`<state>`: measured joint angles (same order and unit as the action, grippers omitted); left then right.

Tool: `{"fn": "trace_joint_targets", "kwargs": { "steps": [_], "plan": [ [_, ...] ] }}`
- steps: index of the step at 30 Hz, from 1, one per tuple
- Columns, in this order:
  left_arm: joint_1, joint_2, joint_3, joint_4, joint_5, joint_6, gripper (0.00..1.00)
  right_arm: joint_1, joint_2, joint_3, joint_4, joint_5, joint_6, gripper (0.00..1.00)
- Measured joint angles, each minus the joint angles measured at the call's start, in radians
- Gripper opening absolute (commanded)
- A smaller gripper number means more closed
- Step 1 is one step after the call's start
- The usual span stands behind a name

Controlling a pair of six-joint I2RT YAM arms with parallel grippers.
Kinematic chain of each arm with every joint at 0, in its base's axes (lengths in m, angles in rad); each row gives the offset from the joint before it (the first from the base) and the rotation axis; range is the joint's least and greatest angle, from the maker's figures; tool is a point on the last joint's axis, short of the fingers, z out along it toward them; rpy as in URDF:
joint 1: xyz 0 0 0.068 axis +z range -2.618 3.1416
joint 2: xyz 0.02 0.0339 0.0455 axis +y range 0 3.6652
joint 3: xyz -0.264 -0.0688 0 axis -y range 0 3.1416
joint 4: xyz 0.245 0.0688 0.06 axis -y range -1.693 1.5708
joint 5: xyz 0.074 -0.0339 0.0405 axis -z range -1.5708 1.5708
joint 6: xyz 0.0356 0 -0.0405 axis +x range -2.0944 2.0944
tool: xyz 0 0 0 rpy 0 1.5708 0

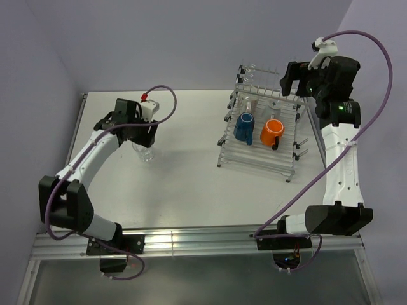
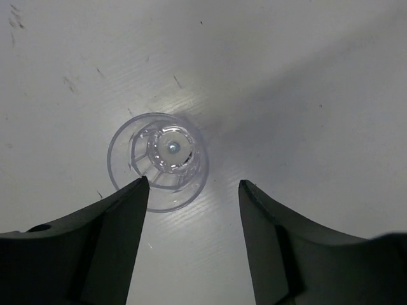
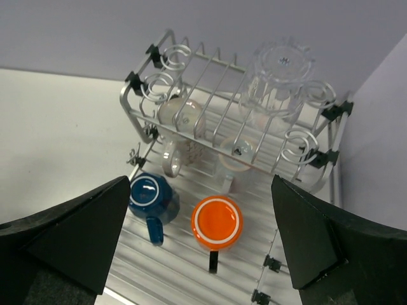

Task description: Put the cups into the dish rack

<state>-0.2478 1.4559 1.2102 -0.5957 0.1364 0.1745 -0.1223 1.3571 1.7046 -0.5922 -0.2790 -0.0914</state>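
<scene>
One tumbler: ribbed base, left wrist and top views.

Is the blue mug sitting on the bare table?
No, the blue mug sits inside the dish rack, beside the orange mug.

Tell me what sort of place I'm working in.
Likely a lab test cell, not a kitchen: a white table, plain lavender walls, and a wire dish rack set on the table.

blue mug, orange mug, in dish rack
</scene>
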Motion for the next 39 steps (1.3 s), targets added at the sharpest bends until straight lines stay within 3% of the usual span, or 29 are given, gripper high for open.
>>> {"fn": "trace_joint_targets", "kwargs": {
  "steps": [12, 17, 22, 28, 33, 36, 39],
  "plan": [
    [0.001, 0.203, 0.039, -0.081, 0.007, 0.046, 0.49, 0.0, -0.001, -0.022, -0.006, -0.068, 0.025, 1.0],
    [0.001, 0.238, 0.039, -0.081, 0.006, 0.045, 0.34, 0.007, -0.018, -0.044, 0.003, -0.097, 0.045, 1.0],
    [0.001, 0.259, 0.037, -0.063, 0.004, 0.029, 0.0, 0.027, -0.048, -0.084, 0.011, -0.127, 0.07, 1.0],
    [0.003, 0.259, 0.047, -0.056, 0.0, -0.001, 0.0, 0.05, -0.061, -0.138, 0.082, -0.193, 0.16, 1.0],
    [0.016, 0.214, 0.105, -0.059, 0.057, -0.069, 0.0, 0.063, -0.055, -0.177, 0.194, -0.286, 0.333, 1.0],
    [0.029, 0.057, 0.1, 0.015, 0.104, -0.123, 0.0, 0.093, -0.039, -0.175, 0.258, -0.333, 0.431, 1.0],
    [0.035, -0.188, 0.031, 0.204, 0.114, -0.164, 0.0, 0.15, -0.024, -0.182, 0.333, -0.377, 0.561, 1.0]
  ]
}}
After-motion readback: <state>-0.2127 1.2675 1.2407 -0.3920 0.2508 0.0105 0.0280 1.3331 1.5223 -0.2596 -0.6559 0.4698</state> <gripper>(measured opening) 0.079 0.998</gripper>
